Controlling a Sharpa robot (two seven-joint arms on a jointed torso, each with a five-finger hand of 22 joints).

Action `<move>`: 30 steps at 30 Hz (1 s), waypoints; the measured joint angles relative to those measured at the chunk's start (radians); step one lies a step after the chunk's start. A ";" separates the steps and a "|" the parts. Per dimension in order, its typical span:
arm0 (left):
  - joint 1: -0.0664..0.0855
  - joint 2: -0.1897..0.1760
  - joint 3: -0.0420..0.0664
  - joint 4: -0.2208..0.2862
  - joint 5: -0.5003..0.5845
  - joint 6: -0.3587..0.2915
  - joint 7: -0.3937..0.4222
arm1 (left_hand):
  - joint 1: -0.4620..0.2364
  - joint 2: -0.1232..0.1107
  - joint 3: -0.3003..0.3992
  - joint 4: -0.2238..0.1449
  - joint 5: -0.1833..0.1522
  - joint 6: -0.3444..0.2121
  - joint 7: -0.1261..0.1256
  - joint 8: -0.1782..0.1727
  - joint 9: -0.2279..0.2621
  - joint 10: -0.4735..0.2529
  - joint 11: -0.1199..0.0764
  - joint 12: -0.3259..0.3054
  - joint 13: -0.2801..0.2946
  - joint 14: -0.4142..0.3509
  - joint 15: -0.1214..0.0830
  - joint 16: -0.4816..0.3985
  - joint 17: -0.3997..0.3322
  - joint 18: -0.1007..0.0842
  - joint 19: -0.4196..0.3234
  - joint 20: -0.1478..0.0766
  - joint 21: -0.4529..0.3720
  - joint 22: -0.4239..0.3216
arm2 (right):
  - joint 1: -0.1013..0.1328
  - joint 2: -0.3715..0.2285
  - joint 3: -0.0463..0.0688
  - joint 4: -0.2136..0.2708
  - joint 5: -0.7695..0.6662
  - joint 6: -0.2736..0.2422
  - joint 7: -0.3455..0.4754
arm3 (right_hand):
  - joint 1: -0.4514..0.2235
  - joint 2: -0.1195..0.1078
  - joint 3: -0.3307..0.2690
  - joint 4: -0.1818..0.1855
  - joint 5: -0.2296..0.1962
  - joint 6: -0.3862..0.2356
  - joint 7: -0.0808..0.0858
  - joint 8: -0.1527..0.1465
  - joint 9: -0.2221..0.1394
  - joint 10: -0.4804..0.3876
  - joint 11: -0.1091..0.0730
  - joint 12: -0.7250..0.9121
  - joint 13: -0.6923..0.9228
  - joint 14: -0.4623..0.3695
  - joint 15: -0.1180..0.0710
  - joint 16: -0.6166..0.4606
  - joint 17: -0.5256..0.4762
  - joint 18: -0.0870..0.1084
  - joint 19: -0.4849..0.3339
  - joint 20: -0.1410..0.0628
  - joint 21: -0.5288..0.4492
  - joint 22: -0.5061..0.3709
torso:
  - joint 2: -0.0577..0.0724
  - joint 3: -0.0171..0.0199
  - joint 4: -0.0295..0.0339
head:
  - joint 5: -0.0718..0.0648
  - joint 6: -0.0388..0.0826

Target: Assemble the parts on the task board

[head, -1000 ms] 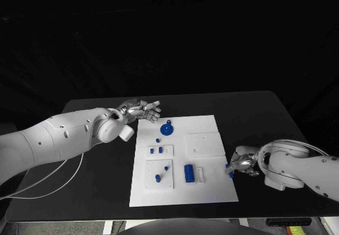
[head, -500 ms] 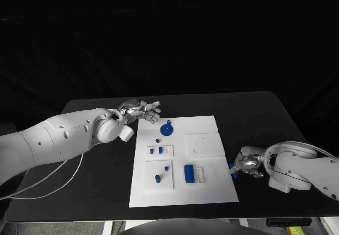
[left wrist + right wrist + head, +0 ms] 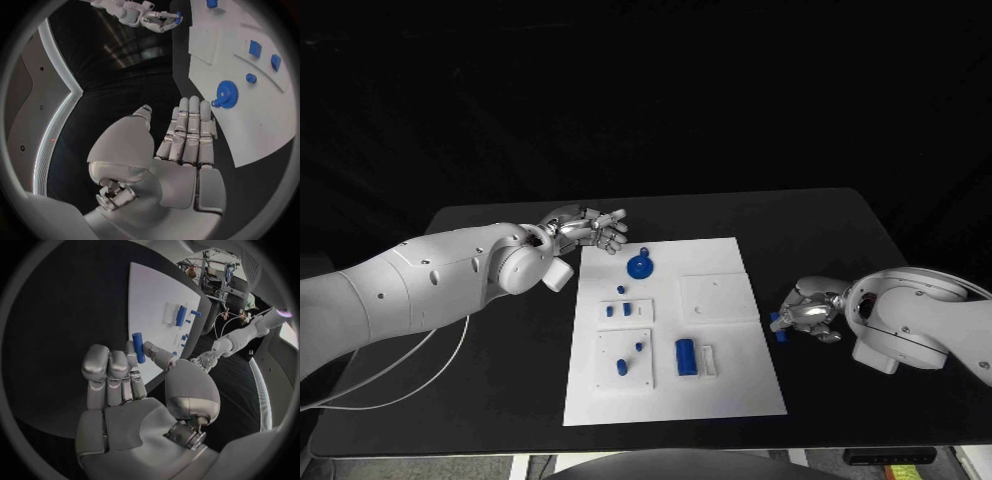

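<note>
The white task board (image 3: 733,380) lies mid-table with a blue gear (image 3: 640,265) near its far left corner, a blue cylinder (image 3: 685,355) and small blue parts (image 3: 625,307) in its white blocks. My right hand (image 3: 808,312) hovers just off the board's right edge and pinches a short blue peg (image 3: 777,325) between thumb and finger; the right wrist view shows the peg (image 3: 138,347) upright at the fingertips. My left hand (image 3: 589,228) is at the board's far left corner with fingers stretched out, holding nothing. In the left wrist view its fingers (image 3: 187,132) point toward the gear (image 3: 225,94).
The black table (image 3: 834,230) surrounds the board with bare room on the right and at the back. A white cable (image 3: 401,370) hangs from my left arm over the table's left side.
My right hand has moved away from me along the board's right edge, still pinching the blue peg. The left hand has stayed in place.
</note>
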 measured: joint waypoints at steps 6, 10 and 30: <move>0.000 0.000 0.000 0.002 0.000 0.000 0.000 | 0.000 0.000 0.000 0.000 0.000 0.000 0.000 0.000 0.000 0.000 0.000 0.000 0.000 0.000 0.000 0.000 0.000 -0.002 0.000 0.000 0.000 0.000 | -0.001 0.017 -0.002 0.038 0.038 -0.010 -0.008 | 0.000 0.000 0.000 0.000 0.004 0.000 0.000 0.000 0.000 0.000 0.000 0.000 0.000 0.000 0.000 0.000 0.000 0.001 0.000 0.000 0.000 0.000 | 0.001 0.0000 0.0002 | 0.003 -0.001; 0.000 0.001 0.000 0.002 0.000 0.001 -0.001 | 0.000 0.000 0.000 0.000 0.000 0.000 0.000 0.000 0.000 0.000 0.000 0.000 0.000 0.000 0.000 0.000 0.001 -0.005 0.000 0.000 0.000 0.001 | -0.001 0.044 -0.007 0.040 0.087 -0.026 -0.009 | 0.000 0.000 0.000 0.000 0.004 0.000 0.000 0.000 0.000 0.000 0.000 0.000 0.001 0.000 0.000 0.000 0.000 0.001 0.000 0.000 0.000 0.000 | 0.001 -0.0006 0.0002 | 0.005 -0.003; 0.000 0.001 0.000 0.002 0.000 0.006 -0.001 | 0.000 0.000 0.000 0.000 0.000 0.000 0.000 0.000 0.000 0.000 0.000 0.000 0.000 0.000 0.000 0.000 0.001 -0.008 0.000 0.000 0.000 0.002 | -0.077 0.171 -0.013 0.014 0.161 -0.046 -0.010 | -0.012 0.012 -0.001 -0.006 0.004 0.000 0.000 -0.005 -0.002 -0.001 0.001 0.000 0.002 0.000 0.000 0.000 -0.001 0.004 0.000 0.000 0.000 0.000 | 0.001 0.0000 -0.0005 | 0.013 -0.008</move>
